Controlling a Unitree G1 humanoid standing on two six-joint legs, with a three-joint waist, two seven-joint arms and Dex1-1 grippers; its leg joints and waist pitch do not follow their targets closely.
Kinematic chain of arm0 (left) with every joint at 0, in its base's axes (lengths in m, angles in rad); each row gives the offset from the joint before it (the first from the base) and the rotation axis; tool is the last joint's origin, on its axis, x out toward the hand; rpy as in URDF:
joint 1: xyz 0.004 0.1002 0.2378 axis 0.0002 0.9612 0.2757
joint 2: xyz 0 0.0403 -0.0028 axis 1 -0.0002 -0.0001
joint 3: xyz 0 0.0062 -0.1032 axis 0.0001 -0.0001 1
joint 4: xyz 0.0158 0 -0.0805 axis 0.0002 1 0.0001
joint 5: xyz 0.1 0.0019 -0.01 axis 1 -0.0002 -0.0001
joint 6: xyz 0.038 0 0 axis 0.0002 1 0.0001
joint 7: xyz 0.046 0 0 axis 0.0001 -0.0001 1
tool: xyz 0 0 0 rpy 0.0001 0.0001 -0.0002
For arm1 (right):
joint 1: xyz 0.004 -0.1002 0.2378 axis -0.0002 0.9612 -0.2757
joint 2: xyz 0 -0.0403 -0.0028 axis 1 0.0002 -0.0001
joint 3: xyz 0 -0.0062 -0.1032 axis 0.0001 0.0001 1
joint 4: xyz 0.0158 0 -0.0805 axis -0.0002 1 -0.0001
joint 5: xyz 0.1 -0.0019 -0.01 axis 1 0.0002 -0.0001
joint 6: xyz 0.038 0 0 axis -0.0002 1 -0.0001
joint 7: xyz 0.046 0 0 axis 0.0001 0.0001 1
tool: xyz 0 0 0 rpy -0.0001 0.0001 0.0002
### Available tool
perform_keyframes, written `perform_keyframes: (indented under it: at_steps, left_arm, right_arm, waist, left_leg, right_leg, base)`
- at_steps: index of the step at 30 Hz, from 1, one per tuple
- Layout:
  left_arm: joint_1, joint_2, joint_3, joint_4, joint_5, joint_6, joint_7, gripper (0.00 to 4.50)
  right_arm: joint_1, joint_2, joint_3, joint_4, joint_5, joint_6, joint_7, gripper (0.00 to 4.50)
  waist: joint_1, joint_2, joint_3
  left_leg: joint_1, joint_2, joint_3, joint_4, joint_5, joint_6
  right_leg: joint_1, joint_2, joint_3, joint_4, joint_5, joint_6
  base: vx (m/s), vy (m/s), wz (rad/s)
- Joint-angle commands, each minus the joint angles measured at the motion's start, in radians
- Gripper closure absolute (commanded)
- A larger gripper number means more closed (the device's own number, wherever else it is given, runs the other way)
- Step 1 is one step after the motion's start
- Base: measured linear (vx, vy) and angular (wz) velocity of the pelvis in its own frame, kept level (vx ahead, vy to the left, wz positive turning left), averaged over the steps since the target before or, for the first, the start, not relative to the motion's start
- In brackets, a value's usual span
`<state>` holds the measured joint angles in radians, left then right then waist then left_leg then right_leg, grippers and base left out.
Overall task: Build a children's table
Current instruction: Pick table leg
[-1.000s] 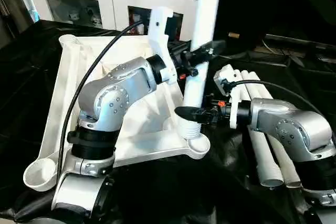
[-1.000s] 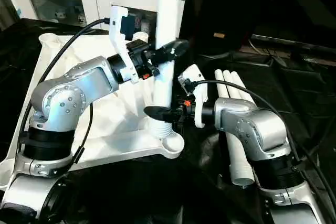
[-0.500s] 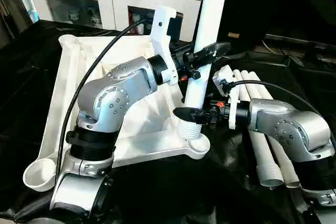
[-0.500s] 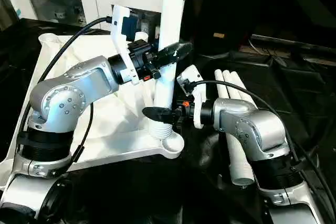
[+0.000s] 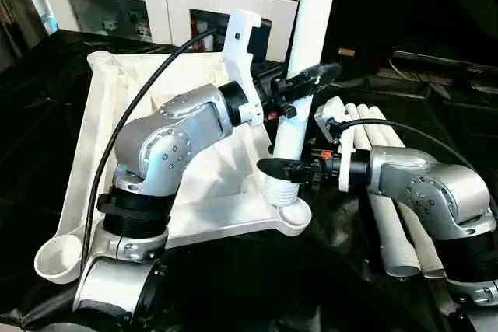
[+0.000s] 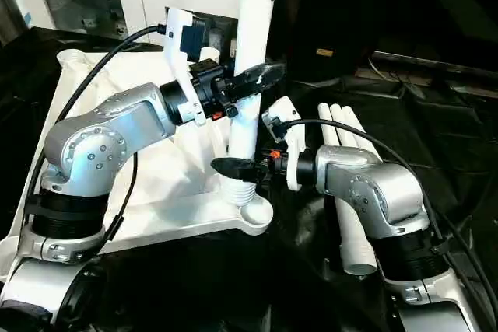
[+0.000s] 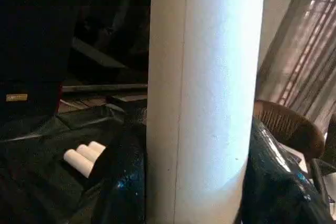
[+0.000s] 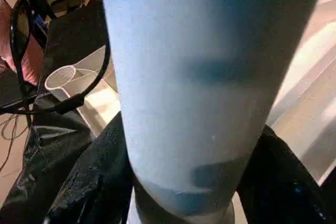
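The table top (image 5: 210,184) lies underside up on the black sheet, one leg (image 5: 299,91) held upright just above its near corner socket (image 5: 286,209). The left gripper (image 5: 299,83) clamps that leg high; the right gripper (image 5: 284,169) clasps it just above the socket. Three legs (image 5: 389,223) wait beside the top, so I'd say most remains.

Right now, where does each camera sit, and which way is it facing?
Left eye: head, looking down at table top; both silver forearms, left gripper.
Right eye: beside it, same scene; right gripper.
Left wrist: on left arm, facing upright leg, spare legs behind.
Right wrist: on right arm, close on that leg.
All four share the leg.
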<state>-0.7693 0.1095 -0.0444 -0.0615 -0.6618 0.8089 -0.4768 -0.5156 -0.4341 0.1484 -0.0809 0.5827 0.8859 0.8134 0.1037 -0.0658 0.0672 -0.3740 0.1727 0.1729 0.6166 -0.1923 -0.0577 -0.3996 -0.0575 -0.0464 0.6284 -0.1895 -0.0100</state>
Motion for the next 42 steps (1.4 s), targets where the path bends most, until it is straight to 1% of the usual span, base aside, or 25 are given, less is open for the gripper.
perform_keyframes:
  at_steps: [1,4,5,7,9,11,14,15,17,18,20,23,26,27,28,29,31,33,36,37,38,39,40,41,42]
  left_arm:
    - [-0.003,-0.001,-0.017,-0.003,-0.003,0.017,-0.022,2.7]
    - [0.001,-0.001,-0.013,-0.002,0.001,0.011,-0.017,2.7]
    - [0.008,-0.001,-0.013,-0.003,0.007,0.0,-0.018,2.7]
    - [0.012,-0.001,-0.015,-0.002,0.008,0.002,-0.018,2.7]
    - [0.016,-0.007,0.0,0.004,-0.011,0.014,-0.019,2.14]
    - [0.015,-0.009,0.011,0.004,-0.019,0.014,-0.018,1.91]
    - [0.015,-0.013,0.021,0.014,0.016,-0.069,-0.018,1.73]
    - [0.013,-0.036,0.062,0.026,0.014,-0.157,-0.024,1.57]
    - [0.012,-0.041,0.073,0.027,0.01,-0.176,-0.029,1.57]
    - [0.013,-0.058,0.117,0.021,-0.034,-0.177,-0.025,1.57]
    - [0.014,-0.062,0.144,0.019,-0.064,-0.171,-0.031,1.57]
    - [0.031,-0.047,0.156,0.013,-0.045,-0.224,-0.044,1.57]
    - [0.054,-0.031,0.185,0.021,-0.032,-0.262,-0.036,1.57]
    - [0.069,-0.013,0.189,0.015,-0.001,-0.275,-0.015,1.57]
    - [0.089,0.002,0.194,0.001,0.024,-0.28,0.006,1.57]
    - [0.126,0.034,0.19,-0.018,0.078,-0.301,0.026,1.57]
    - [0.176,0.07,0.176,-0.04,0.141,-0.333,0.037,1.57]
    - [0.233,0.104,0.165,-0.078,0.172,-0.337,0.035,1.57]
    - [0.344,0.149,0.149,-0.141,0.21,-0.316,0.054,1.57]
    - [0.344,0.149,0.149,-0.141,0.21,-0.316,0.054,1.57]
    - [0.43,0.186,0.109,-0.186,0.254,-0.328,0.043,1.57]
    - [0.478,0.209,0.08,-0.218,0.271,-0.326,0.028,1.57]
    - [0.49,0.214,0.071,-0.229,0.27,-0.318,0.025,1.57]
    - [0.504,0.217,0.06,-0.241,0.269,-0.313,0.02,1.57]
    - [0.529,0.222,0.039,-0.248,0.278,-0.32,0.011,1.57]
  right_arm:
    - [-0.006,-0.006,-0.017,-0.011,-0.014,-0.016,-0.01,2.36]
    - [-0.003,-0.003,-0.017,-0.012,-0.016,-0.022,-0.012,2.55]
    - [0.001,0.002,-0.015,-0.012,-0.02,-0.03,-0.015,2.55]
    - [0.005,0.008,-0.016,-0.01,-0.022,-0.037,-0.02,2.59]
    - [0.006,0.018,-0.015,-0.002,-0.027,-0.049,-0.026,2.59]
    - [0.004,0.024,-0.017,0.003,-0.029,-0.054,-0.031,2.59]
    - [-0.007,0.048,-0.036,0.022,-0.031,-0.077,-0.053,2.59]
    - [-0.02,0.074,-0.059,0.043,-0.034,-0.105,-0.08,2.59]
    - [-0.025,0.082,-0.065,0.05,-0.034,-0.111,-0.087,2.59]
    - [-0.031,0.099,-0.08,0.06,-0.035,-0.133,-0.1,2.59]
    - [-0.038,0.111,-0.087,0.069,-0.037,-0.144,-0.108,2.59]
    - [-0.045,0.138,-0.101,0.091,-0.047,-0.182,-0.133,2.59]
    - [-0.041,0.166,-0.106,0.113,-0.076,-0.229,-0.176,2.59]
    - [-0.036,0.174,-0.106,0.115,-0.1,-0.254,-0.209,2.59]
    - [-0.029,0.175,-0.105,0.114,-0.118,-0.269,-0.231,2.59]
    - [-0.019,0.175,-0.105,0.118,-0.156,-0.3,-0.271,2.59]
    - [-0.011,0.18,-0.112,0.129,-0.18,-0.294,-0.32,2.59]
    - [-0.002,0.174,-0.109,0.126,-0.202,-0.275,-0.355,2.59]
    - [0.033,0.183,-0.117,0.101,-0.25,-0.272,-0.439,2.59]
    - [0.033,0.183,-0.117,0.101,-0.25,-0.272,-0.439,2.59]
    - [0.074,0.205,-0.128,0.061,-0.274,-0.312,-0.484,2.59]
    - [0.101,0.216,-0.136,0.028,-0.281,-0.336,-0.5,2.59]
    - [0.109,0.217,-0.14,0.016,-0.28,-0.341,-0.502,2.59]
    - [0.118,0.217,-0.144,0.004,-0.28,-0.346,-0.505,2.59]
    - [0.132,0.228,-0.164,-0.015,-0.272,-0.356,-0.523,2.59]
  waist:
    - [0.001,0.011,-0.073]
    - [0.001,0.012,-0.073]
    - [0.001,0.017,-0.074]
    - [0.0,0.015,-0.074]
    - [-0.001,0.018,-0.074]
    - [-0.003,0.018,-0.074]
    - [-0.004,0.02,-0.073]
    - [-0.007,0.019,-0.073]
    - [-0.007,0.018,-0.075]
    - [-0.008,0.019,-0.075]
    - [-0.012,0.023,-0.076]
    - [-0.013,0.026,-0.075]
    - [-0.016,0.022,-0.074]
    - [-0.018,0.009,-0.074]
    - [-0.015,0.015,-0.074]
    - [-0.016,0.014,-0.074]
    - [-0.014,0.025,-0.073]
    - [-0.014,0.041,-0.073]
    - [-0.017,0.051,-0.07]
    - [-0.014,0.067,-0.07]
    - [-0.015,0.06,-0.069]
    - [-0.016,0.061,-0.068]
    - [-0.015,0.072,-0.07]
    - [-0.017,0.069,-0.07]
    - [-0.015,0.072,-0.071]
  left_leg:
    - [0.013,0.052,-0.019,-0.072,-0.11,-0.024]
    - [0.013,0.053,-0.019,-0.072,-0.11,-0.025]
    - [0.013,0.053,-0.019,-0.071,-0.11,-0.027]
    - [0.013,0.053,-0.019,-0.072,-0.114,-0.026]
    - [0.013,0.053,-0.019,-0.072,-0.116,-0.03]
    - [0.013,0.053,-0.019,-0.073,-0.117,-0.032]
    - [0.013,0.052,-0.019,-0.073,-0.124,-0.032]
    - [0.012,0.052,-0.018,-0.073,-0.129,-0.031]
    - [0.011,0.052,-0.019,-0.073,-0.127,-0.032]
    - [0.012,0.053,-0.02,-0.074,-0.124,-0.033]
    - [0.012,0.052,-0.02,-0.073,-0.125,-0.035]
    - [0.013,0.051,-0.02,-0.074,-0.128,-0.03]
    - [0.012,0.052,-0.019,-0.076,-0.134,-0.033]
    - [0.012,0.053,-0.018,-0.076,-0.129,-0.034]
    - [0.013,0.055,-0.02,-0.078,-0.126,-0.037]
    - [0.014,0.054,-0.019,-0.078,-0.125,-0.038]
    - [0.016,0.055,-0.021,-0.081,-0.124,-0.047]
    - [0.019,0.054,-0.022,-0.082,-0.141,-0.06]
    - [0.021,0.054,-0.021,-0.085,-0.187,-0.08]
    - [0.022,0.051,-0.023,-0.084,-0.198,-0.084]
    - [0.021,0.049,-0.021,-0.084,-0.211,-0.079]
    - [0.012,0.052,-0.023,-0.088,-0.211,-0.068]
    - [0.013,0.05,-0.023,-0.086,-0.206,-0.064]
    - [0.014,0.049,-0.02,-0.084,-0.202,-0.058]
    - [0.015,0.046,-0.019,-0.082,-0.198,-0.051]
  right_leg:
    - [0.058,-0.081,0.047,-0.072,-0.134,-0.193]
    - [0.058,-0.081,0.048,-0.071,-0.129,-0.195]
    - [0.058,-0.081,0.047,-0.07,-0.125,-0.196]
    - [0.058,-0.081,0.048,-0.072,-0.123,-0.196]
    - [0.058,-0.081,0.047,-0.071,-0.123,-0.199]
    - [0.058,-0.08,0.047,-0.07,-0.117,-0.204]
    - [0.058,-0.08,0.048,-0.073,-0.122,-0.202]
    - [0.058,-0.08,0.048,-0.075,-0.128,-0.2]
    - [0.06,-0.083,0.047,-0.075,-0.129,-0.203]
    - [0.061,-0.081,0.047,-0.072,-0.117,-0.205]
    - [0.06,-0.08,0.047,-0.068,-0.096,-0.213]
    - [0.059,-0.078,0.047,-0.069,-0.096,-0.212]
    - [0.058,-0.08,0.047,-0.069,-0.108,-0.209]
    - [0.058,-0.079,0.047,-0.071,-0.112,-0.201]
    - [0.057,-0.081,0.047,-0.066,-0.124,-0.192]
    - [0.056,-0.081,0.047,-0.067,-0.127,-0.187]
    - [0.052,-0.08,0.048,-0.069,-0.14,-0.163]
    - [0.05,-0.078,0.047,-0.066,-0.136,-0.158]
    - [0.046,-0.072,0.047,-0.068,-0.116,-0.17]
    - [0.045,-0.072,0.047,-0.066,-0.12,-0.172]
    - [0.047,-0.072,0.048,-0.071,-0.133,-0.171]
    - [0.051,-0.076,0.051,-0.072,-0.148,-0.158]
    - [0.05,-0.074,0.051,-0.07,-0.147,-0.156]
    - [0.048,-0.072,0.052,-0.073,-0.148,-0.155]
    - [0.047,-0.072,0.052,-0.074,-0.167,-0.159]
  base:
    - [0.0,0.0,0.0]
    - [0.0,0.0,0.0]
    - [0.0,0.0,0.0]
    - [0.0,0.0,0.0]
    - [0.0,0.0,0.0]
    - [0.0,0.0,0.0]
    - [0.0,0.0,0.0]
    - [0.0,0.0,0.0]
    - [0.0,0.0,0.0]
    - [0.0,0.0,0.0]
    - [0.0,0.0,0.0]
    - [0.0,0.0,0.0]
    - [0.0,0.0,0.0]
    - [0.0,0.0,0.0]
    - [0.0,0.0,0.0]
    - [0.0,0.0,0.0]
    - [0.0,0.0,0.0]
    - [0.0,0.0,0.0]
    - [0.0,0.0,0.0]
    - [0.0,0.0,0.0]
    - [0.0,0.0,0.0]
    - [0.0,0.0,0.0]
    - [0.0,0.0,0.0]
    - [0.0,0.0,0.0]
    - [0.0,0.0,0.0]
